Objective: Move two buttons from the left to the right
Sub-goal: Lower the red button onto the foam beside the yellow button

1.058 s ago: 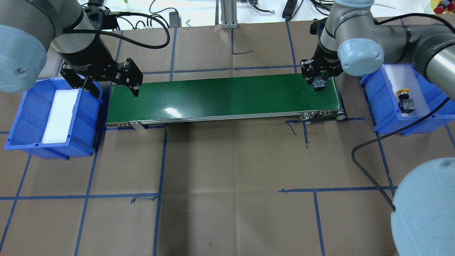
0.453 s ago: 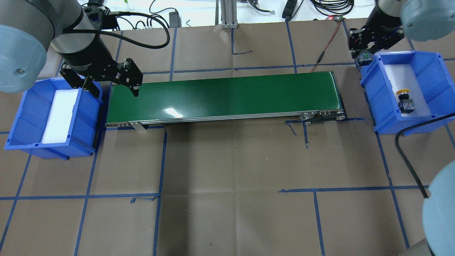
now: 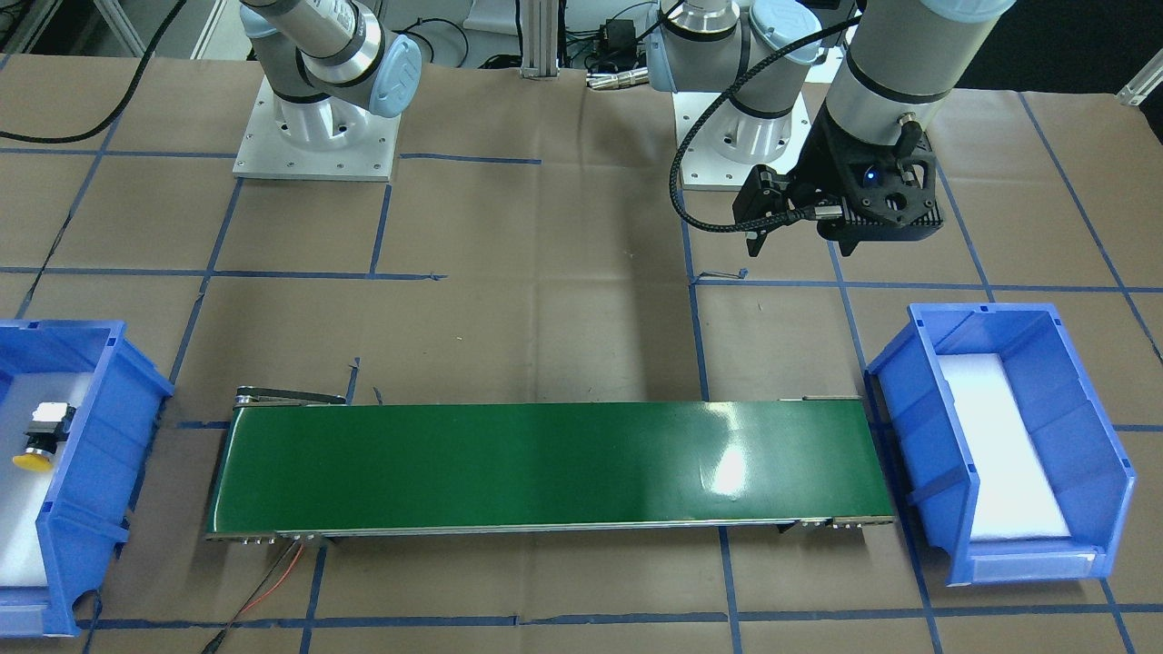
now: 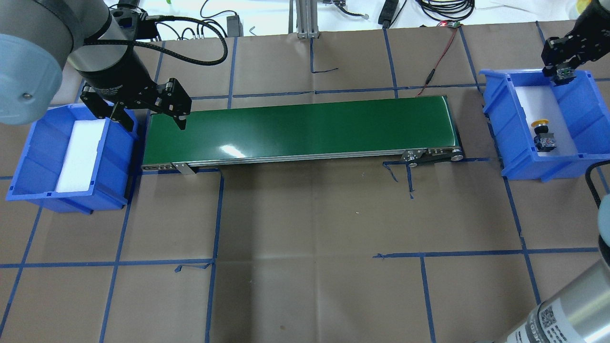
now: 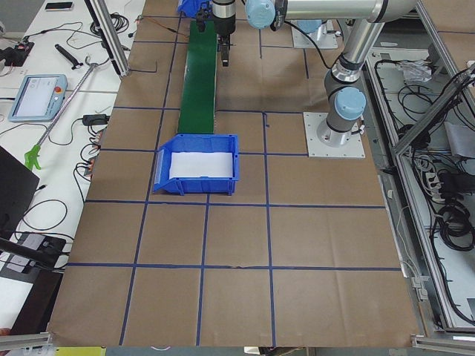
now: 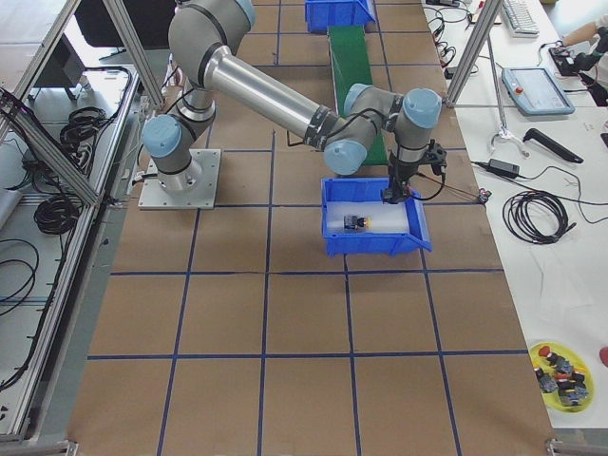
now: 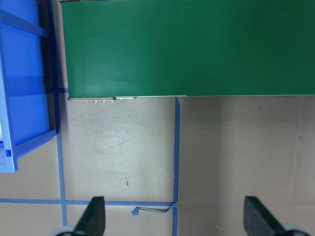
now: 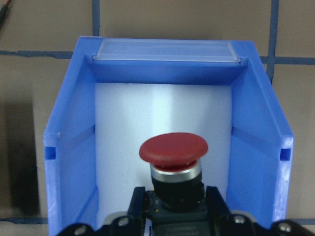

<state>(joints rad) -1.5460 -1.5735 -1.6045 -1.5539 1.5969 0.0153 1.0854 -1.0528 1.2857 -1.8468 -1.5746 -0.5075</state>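
My right gripper (image 4: 564, 72) is shut on the red button (image 8: 173, 150) and holds it over the far end of the right blue bin (image 4: 495, 125). In the right wrist view the red cap hangs above the bin's white foam, with my gripper (image 8: 175, 202) clamped on its black body. The yellow button (image 4: 543, 135) lies on its side on the foam in the same bin and also shows in the front view (image 3: 38, 440). My left gripper (image 4: 151, 118) is open and empty above the brown paper beside the conveyor's left part, with both fingertips (image 7: 94, 216) spread wide.
A green conveyor belt (image 4: 300, 128) runs between the bins. The left blue bin (image 4: 38, 152) holds only white foam. A red wire (image 4: 441, 52) lies beyond the belt's right end. Brown paper with blue tape lines covers the table.
My right gripper has carried the red button from the belt's right end rightwards to above the right bin's far end. The left arm has not moved.
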